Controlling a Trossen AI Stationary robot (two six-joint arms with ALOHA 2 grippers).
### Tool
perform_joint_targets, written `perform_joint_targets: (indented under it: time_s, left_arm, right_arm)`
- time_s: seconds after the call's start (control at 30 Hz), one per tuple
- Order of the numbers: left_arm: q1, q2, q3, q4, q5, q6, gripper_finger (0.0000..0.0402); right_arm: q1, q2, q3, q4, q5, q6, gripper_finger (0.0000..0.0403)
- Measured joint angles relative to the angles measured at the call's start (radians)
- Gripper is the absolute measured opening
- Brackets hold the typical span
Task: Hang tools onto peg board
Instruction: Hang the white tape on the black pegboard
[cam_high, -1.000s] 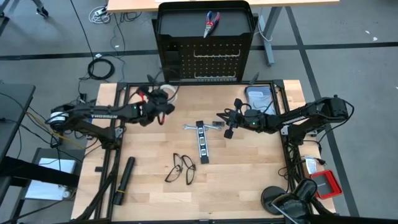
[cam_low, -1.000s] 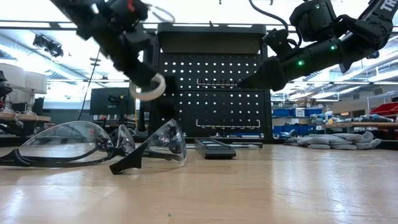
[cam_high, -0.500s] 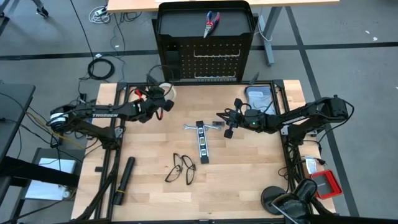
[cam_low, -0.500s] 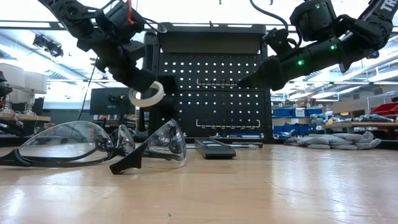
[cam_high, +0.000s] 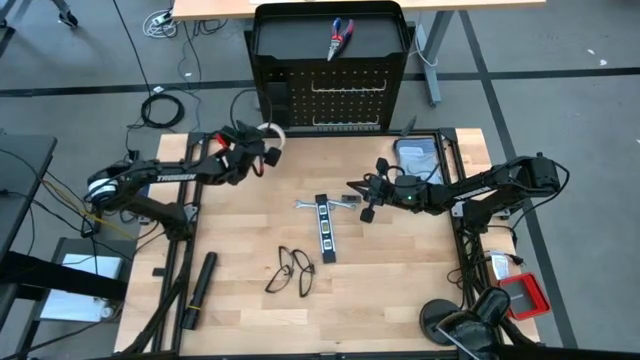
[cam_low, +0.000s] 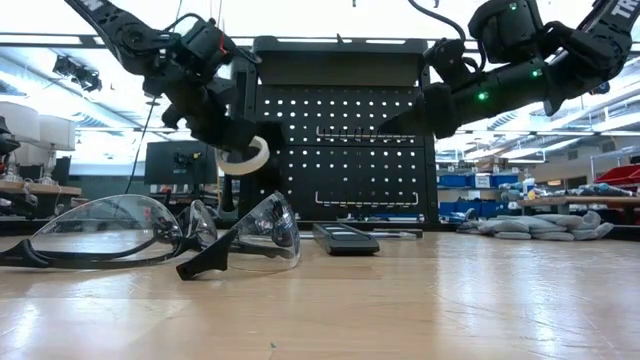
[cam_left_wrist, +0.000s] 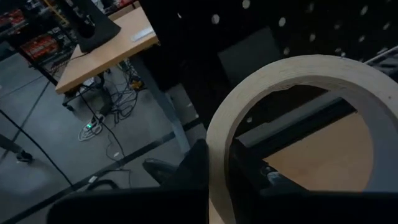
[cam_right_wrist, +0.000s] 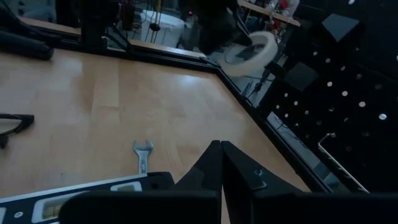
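Note:
My left gripper (cam_high: 258, 148) is raised at the table's far left, close to the peg board's left part (cam_high: 275, 100), and is shut on the white tape ring (cam_high: 271, 133) (cam_low: 243, 158). My right gripper (cam_high: 354, 190) (cam_right_wrist: 219, 163) hovers shut above the small silver wrench (cam_high: 318, 204) (cam_right_wrist: 142, 154) and the black strip with white squares (cam_high: 325, 228), touching nothing. One pair of black-framed glasses (cam_high: 291, 270) (cam_low: 150, 232) lies on the table's near middle. The red-and-blue pliers (cam_high: 340, 38) lie on the peg board's top shelf. My left gripper pinches the tape ring's wall (cam_left_wrist: 219, 146), with one finger (cam_left_wrist: 249, 171) inside the ring and the other finger (cam_left_wrist: 189, 168) outside. The fingers reach roughly level from the table's left toward the peg board. The ring is lifted clear and tilted.
A long black cylinder (cam_high: 199, 290) lies at the near left edge. A pile of grey gloves (cam_high: 416, 156) sits at the far right corner. The peg board (cam_low: 350, 140) stands upright along the far edge. Bare wood lies between the glasses and the near edge.
My left gripper has carried the tape ring toward the table's far edge and the peg board, a little to the right, still shut on it. My right gripper has kept still.

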Motion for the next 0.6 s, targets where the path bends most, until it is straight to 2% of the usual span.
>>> perform_joint_targets:
  time_s: [0.23,0.4,0.6]
  left_arm:
    - [0.040,0.075,0.048,0.029,0.057,0.048,0.0026]
    - [0.053,0.084,0.060,0.089,0.074,0.075,0.0026]
    - [0.083,0.094,0.090,0.076,0.115,0.075,0.0026]
  right_arm:
    - [0.000,0.000,0.000,0.003,-0.003,0.000,0.0021]
    - [0.000,0.000,0.000,0.002,-0.003,0.000,0.0016]
    - [0.000,0.000,0.000,0.014,-0.003,-0.003,0.0012]
